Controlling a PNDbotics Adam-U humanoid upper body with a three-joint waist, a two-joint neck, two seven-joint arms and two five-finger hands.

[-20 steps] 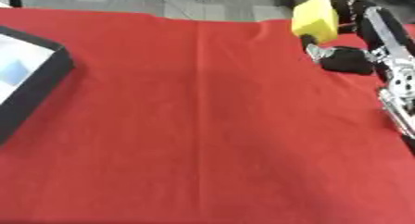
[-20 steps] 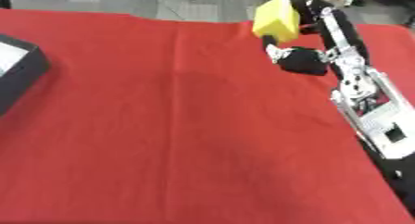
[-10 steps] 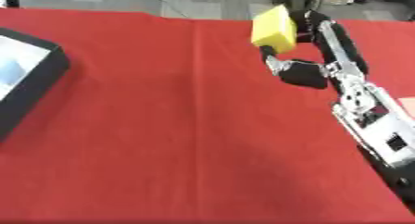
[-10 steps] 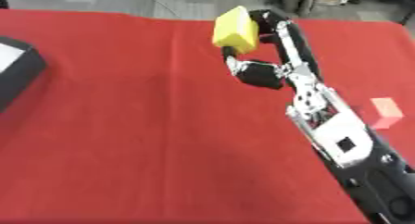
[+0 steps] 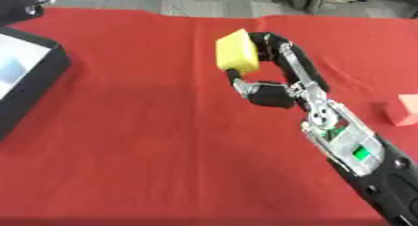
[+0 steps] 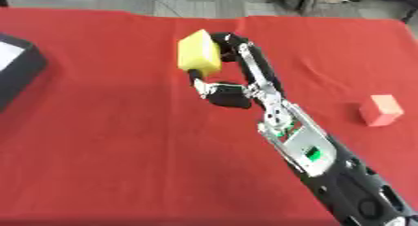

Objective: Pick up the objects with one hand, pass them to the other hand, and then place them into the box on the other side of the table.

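Item: yellow block [image 5: 238,56], held off the table [image 5: 147,141] by the right hand [image 6: 237,75], whose fingers curled over the block's far side while the thumb came up from beneath, so the block sat pinched between them. Position relative to the box [image 5: 24,80]: the block hung well to the box's right, near the middle of the red cloth and somewhat toward the far edge, with a wide stretch of bare cloth between the two. The block's broad yellow face was turned toward the box side, and the block was about as wide as it was tall, tilted slightly. The right arm reached in from the lower right corner and slanted toward the box, so the block was its leading end. Left hand: possibly the dark and silvery shape at the upper left corner [image 5: 32,1], just beyond the box; too little showed to confirm this or to tell how its fingers stood. Judgement: the handover depended on the open span between block and box, since the receiving hand would need to come in from the box side to meet the exposed yellow face. Other item: a pink-red block [image 6: 380,110] lying on the cloth well to the right of the arm, farthest from the box.
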